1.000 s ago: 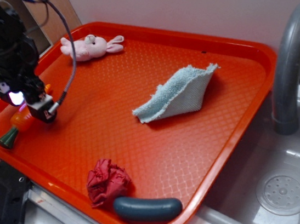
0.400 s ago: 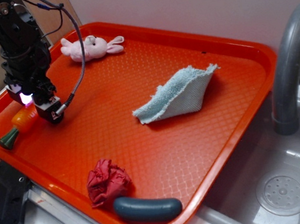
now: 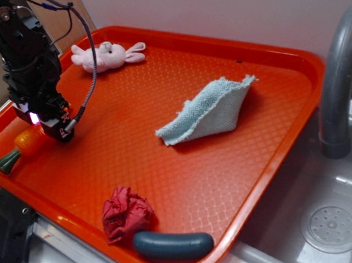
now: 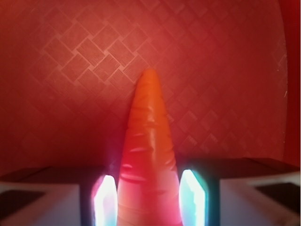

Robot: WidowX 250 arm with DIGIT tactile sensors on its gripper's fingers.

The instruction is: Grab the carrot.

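Orange plastic carrot (image 4: 146, 155) lies at the tray's (image 3: 190, 188) left edge between the closing fingers of the hand (image 4: 148, 197) (not yet clamped).

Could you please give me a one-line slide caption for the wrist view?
Toy carrot lying between the closing gripper fingers, tip pointing away over the textured red tray.

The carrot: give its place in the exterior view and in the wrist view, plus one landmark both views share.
Exterior: the carrot lies at the left edge of the orange tray, partly under the gripper, green stem end pointing lower left.
Wrist: the carrot fills the bottom centre, between the two fingers, tip pointing up.
Shared landmark: the tray's diamond-textured floor.
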